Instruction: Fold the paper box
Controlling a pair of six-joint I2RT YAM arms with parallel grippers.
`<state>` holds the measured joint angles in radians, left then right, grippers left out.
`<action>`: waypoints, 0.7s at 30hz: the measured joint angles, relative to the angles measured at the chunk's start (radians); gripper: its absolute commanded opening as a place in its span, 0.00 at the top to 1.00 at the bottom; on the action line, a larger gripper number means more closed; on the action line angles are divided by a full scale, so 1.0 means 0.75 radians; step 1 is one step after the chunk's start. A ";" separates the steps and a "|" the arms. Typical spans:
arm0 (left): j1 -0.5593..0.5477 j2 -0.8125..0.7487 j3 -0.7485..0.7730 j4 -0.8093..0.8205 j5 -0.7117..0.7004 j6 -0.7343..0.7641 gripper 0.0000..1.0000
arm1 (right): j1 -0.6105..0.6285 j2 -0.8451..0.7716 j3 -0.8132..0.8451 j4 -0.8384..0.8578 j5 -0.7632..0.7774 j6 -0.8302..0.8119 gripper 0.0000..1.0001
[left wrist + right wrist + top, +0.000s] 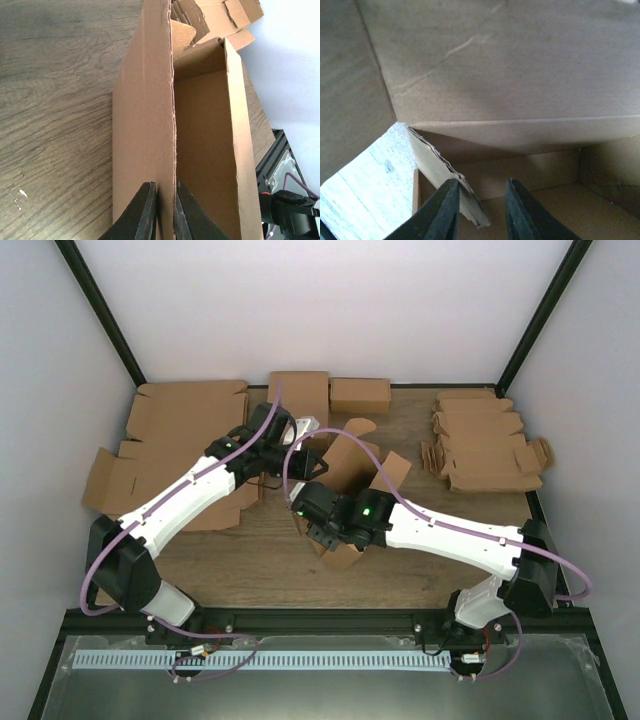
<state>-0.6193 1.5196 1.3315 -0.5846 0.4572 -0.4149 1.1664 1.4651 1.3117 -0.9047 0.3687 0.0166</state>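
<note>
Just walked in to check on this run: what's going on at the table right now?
Both arms are on the half-formed paper box mid-table. The left gripper pinches the top edge of an upright side wall. The right gripper is open inside the box, with a loose flap edge between its fingers. The box isn't closed up yet. Flat cardboard blanks lie to either side, and folded boxes stand at the back.
</note>
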 measured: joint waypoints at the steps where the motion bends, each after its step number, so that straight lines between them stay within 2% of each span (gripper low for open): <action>1: -0.001 0.001 0.000 0.000 0.000 0.000 0.89 | 0.000 0.008 0.001 0.002 0.005 -0.002 0.76; 8: -0.016 0.007 -0.011 0.025 0.000 -0.007 0.90 | 0.001 0.063 0.002 0.025 0.051 0.004 0.78; 13: -0.039 0.008 -0.015 0.058 0.000 -0.016 0.90 | 0.002 0.064 0.000 0.030 0.097 0.030 0.65; 18: -0.048 0.017 -0.015 0.082 -0.001 -0.027 0.89 | 0.002 0.062 -0.006 0.028 0.135 0.039 0.64; 21: -0.048 0.020 -0.015 0.088 -0.007 -0.032 0.89 | 0.001 0.057 -0.006 0.024 0.144 0.039 0.69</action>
<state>-0.6556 1.5349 1.3201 -0.5186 0.4519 -0.4385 1.1667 1.5082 1.3071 -0.8867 0.4767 0.0456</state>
